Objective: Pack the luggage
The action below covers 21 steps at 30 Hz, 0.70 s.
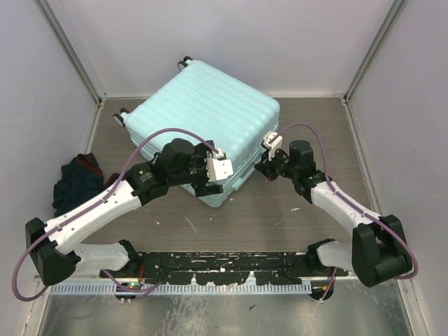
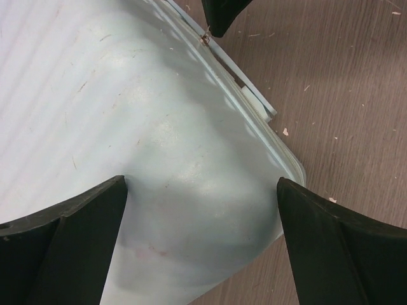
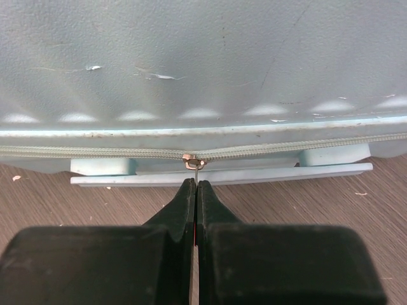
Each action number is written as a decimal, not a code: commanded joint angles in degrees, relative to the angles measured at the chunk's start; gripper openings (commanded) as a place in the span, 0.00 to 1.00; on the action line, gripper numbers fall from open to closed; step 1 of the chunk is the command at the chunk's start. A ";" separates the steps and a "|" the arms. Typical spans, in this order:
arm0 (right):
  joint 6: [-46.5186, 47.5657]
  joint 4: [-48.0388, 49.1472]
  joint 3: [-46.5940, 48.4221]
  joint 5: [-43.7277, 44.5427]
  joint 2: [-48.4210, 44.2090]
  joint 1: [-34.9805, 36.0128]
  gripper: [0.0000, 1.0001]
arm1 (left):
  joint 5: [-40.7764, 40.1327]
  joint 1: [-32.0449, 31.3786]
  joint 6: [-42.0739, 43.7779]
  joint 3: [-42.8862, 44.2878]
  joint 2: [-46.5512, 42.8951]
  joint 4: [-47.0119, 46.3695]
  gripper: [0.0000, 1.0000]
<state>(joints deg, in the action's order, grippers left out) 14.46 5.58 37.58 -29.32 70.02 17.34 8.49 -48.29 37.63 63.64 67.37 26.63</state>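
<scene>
The luggage (image 1: 203,112) is a pale mint-green ribbed hard-shell suitcase, lying shut on the table. My left gripper (image 1: 210,183) is open over its near corner, with one finger (image 2: 70,241) on each side of the rounded shell (image 2: 159,127) and nothing held. My right gripper (image 1: 264,166) is at the suitcase's near right side. In the right wrist view it (image 3: 196,184) is shut on the thin metal zipper pull (image 3: 194,163), just above the flat side handle (image 3: 222,175). The zipper line reads as closed on both sides of the slider.
A heap of dark blue and red clothing (image 1: 77,183) lies on the table to the left of the suitcase. White enclosure walls stand at the back and both sides. A black rail (image 1: 224,269) runs along the near edge between the arm bases.
</scene>
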 commanded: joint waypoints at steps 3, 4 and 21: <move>-4.31 5.09 -0.34 5.44 -3.25 3.08 0.01 | -11.81 -2.35 -1.22 5.09 5.78 -4.31 1.00; -4.49 5.25 -0.36 6.04 -3.08 3.96 0.01 | -12.49 -2.59 -1.94 5.81 7.34 -4.73 1.00; -11.15 6.23 -6.48 10.59 -9.49 18.35 0.01 | -6.16 9.92 6.69 -8.94 -5.15 4.85 0.61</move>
<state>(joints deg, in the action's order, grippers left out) 8.62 9.82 31.68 -16.95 64.07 32.38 6.11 -48.10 37.28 59.22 65.41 19.57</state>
